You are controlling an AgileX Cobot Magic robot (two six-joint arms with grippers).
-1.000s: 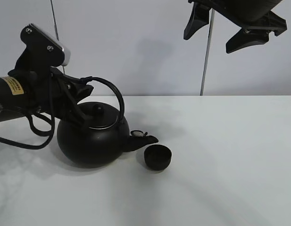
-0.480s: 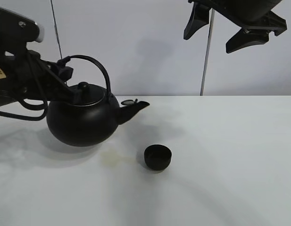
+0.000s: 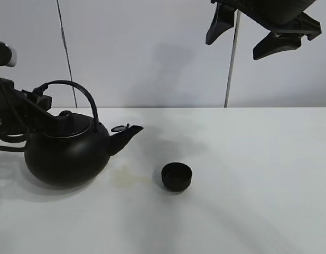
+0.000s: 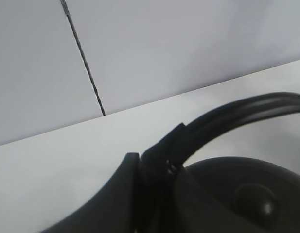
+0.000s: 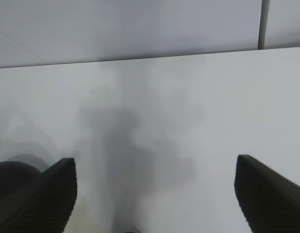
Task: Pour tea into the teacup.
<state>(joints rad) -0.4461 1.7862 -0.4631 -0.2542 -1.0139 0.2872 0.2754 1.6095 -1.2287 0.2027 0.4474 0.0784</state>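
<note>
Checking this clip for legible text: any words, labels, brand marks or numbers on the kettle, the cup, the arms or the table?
None can be read in any of the three views.
kettle: plain black, no marking visible.
teacup: plain matte black, no marking.
left pincer, shut on the kettle's handle: no label in view.
right pincer, open above the table: no label in view.

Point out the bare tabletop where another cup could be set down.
The widest bare stretch of the table runs from the teacup to the right edge, below the raised right gripper. The front strip nearer the camera is bare too. It is crowded at left: the kettle, held by the left gripper, with its spout toward the teacup and a faint stain between.
</note>
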